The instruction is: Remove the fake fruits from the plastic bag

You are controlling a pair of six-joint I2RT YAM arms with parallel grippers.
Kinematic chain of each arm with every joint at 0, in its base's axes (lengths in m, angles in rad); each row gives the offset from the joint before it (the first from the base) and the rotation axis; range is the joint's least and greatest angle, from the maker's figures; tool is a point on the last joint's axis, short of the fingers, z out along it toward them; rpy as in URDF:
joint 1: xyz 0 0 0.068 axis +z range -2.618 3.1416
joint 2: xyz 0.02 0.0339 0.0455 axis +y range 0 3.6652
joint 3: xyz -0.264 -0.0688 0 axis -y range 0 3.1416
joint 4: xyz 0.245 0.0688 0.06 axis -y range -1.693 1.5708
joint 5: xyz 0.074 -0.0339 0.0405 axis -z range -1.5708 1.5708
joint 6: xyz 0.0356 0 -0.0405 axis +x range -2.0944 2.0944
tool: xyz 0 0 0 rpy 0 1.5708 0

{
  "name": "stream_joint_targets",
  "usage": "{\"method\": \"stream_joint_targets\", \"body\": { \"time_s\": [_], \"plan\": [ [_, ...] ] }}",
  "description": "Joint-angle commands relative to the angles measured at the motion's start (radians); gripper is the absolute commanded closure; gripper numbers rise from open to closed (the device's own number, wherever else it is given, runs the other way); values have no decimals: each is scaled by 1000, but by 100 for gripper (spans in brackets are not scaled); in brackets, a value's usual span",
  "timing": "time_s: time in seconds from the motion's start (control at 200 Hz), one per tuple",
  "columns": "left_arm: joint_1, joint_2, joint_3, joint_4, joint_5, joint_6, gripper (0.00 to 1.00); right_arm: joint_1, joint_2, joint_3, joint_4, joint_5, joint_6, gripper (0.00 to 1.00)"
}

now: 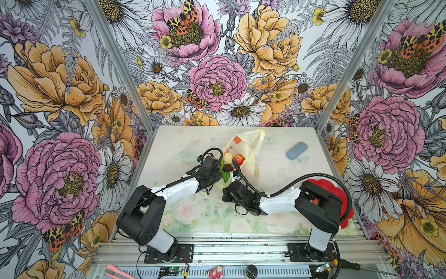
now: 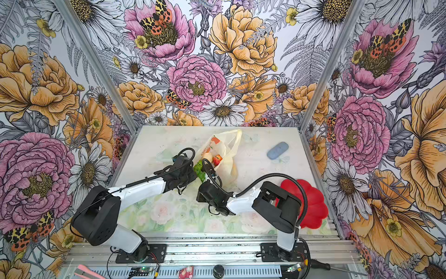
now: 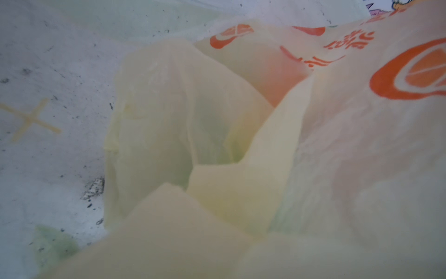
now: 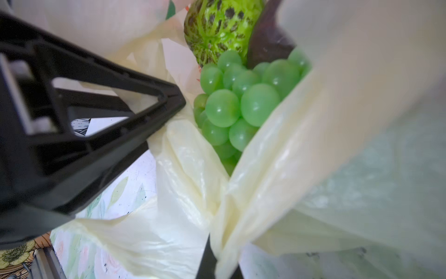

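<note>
On plastic bag (image 3: 337,145): orange fruit prints (image 3: 410,72), orange lettering (image 3: 350,39) blurred, unreadable.

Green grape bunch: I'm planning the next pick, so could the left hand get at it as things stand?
Probably not yet: the left hand seems shut on the rim of the cream-yellow plastic bag, right beside the uncovered green grape bunch.
</note>
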Motion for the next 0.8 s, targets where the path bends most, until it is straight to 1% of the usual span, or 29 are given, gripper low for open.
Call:
{"method": "stream_joint_targets", "body": {
  "time_s": [0.0,0.085,0.175,0.335,0.46,0.545,0.56,0.58,0.585,0.616,0.626,0.661,0.696,0.736,0.796],
  "plan": [
    [6,-60,-13,3,46,26,99,-22,47,24,-1,63,-55,100],
    [6,-119,-29,-14,54,33,100,-41,55,36,-9,93,-74,100],
    [11,-192,-55,-30,78,39,100,-64,52,45,-41,152,-95,100],
    [52,-317,-126,-32,147,36,100,-122,29,19,-48,180,-92,100],
    [103,-375,-170,-37,169,52,100,-136,-1,-2,-46,174,-99,100],
    [121,-372,-184,-11,180,82,100,-134,-34,-25,1,114,-127,100],
    [121,-369,-182,-7,182,90,100,-134,-42,-30,12,99,-133,98],
    [121,-361,-178,-4,182,100,100,-134,-53,-35,22,76,-143,91],
    [122,-359,-177,-4,182,102,100,-133,-56,-36,23,69,-145,91],
    [119,-347,-171,-4,180,118,100,-134,-80,-44,33,30,-158,81],
    [119,-343,-168,-3,178,122,100,-134,-83,-45,33,22,-159,80],
    [118,-328,-160,-3,174,137,100,-130,-115,-57,37,-7,-172,68],
    [117,-315,-153,-4,166,152,100,-126,-150,-74,43,-34,-186,57],
    [118,-301,-147,-9,153,167,100,-122,-194,-89,32,-57,-206,48],
    [121,-283,-140,-12,138,186,100,-118,-265,-108,-3,-78,-231,38]
  ]
}}
